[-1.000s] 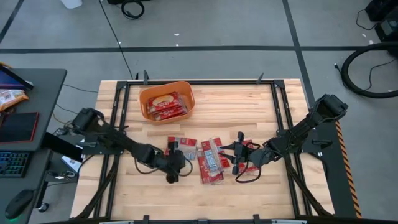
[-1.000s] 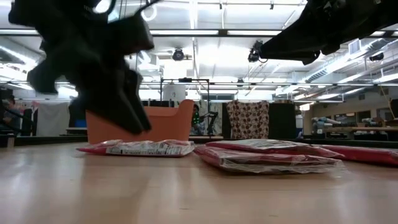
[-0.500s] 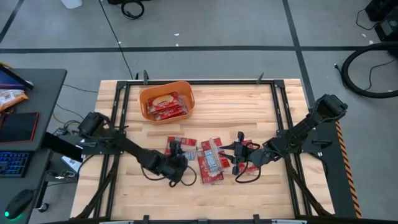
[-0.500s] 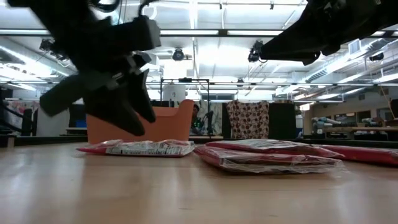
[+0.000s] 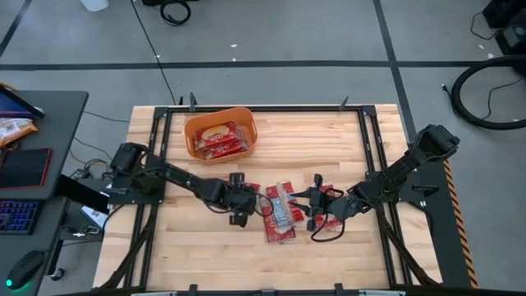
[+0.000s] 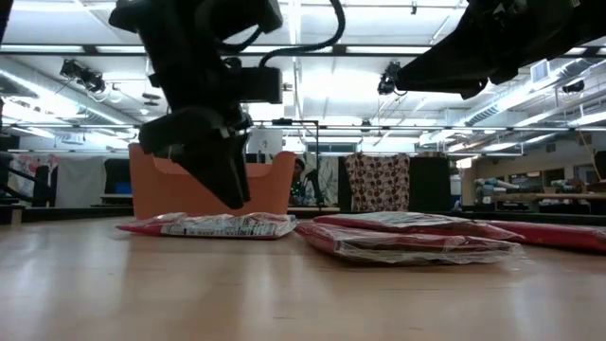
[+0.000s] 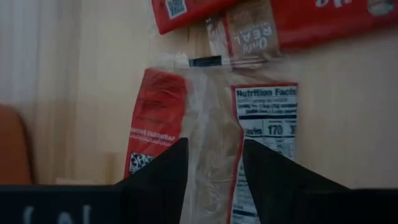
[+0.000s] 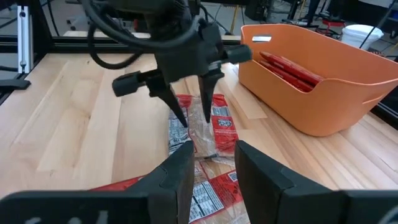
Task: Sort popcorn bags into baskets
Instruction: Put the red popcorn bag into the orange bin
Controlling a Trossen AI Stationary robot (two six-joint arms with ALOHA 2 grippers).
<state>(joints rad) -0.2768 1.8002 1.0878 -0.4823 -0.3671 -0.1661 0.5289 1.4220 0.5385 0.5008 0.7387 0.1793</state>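
Note:
The orange tub [image 5: 220, 134] stands near the table's far edge with red packets lying in it. One packet [image 5: 244, 192] lies flat with its printed back up, also shown in the left wrist view [image 7: 267, 124]. My left gripper [image 5: 240, 204] hovers just over it, open and pointing down, a finger on either side of its clear middle strip. The low view [image 6: 232, 201] shows a small gap above the packet [image 6: 213, 225]. More packets [image 5: 279, 212] lie stacked to the right. My right gripper [image 5: 308, 205] waits open, high above another packet [image 5: 333, 205].
The tub's wall [image 8: 311, 106] rises just beyond the packet under my left gripper [image 8: 193, 115]. Bare wood lies along the table's near side and at its far right. A metal frame runs around the table. A desk with a keyboard stands off the table's left edge.
My left gripper has swung from the bare wood near the table's near edge toward the right and far edges, coming over the leftmost loose packet. It turned at the wrist so its fingers point down. No packet has moved.

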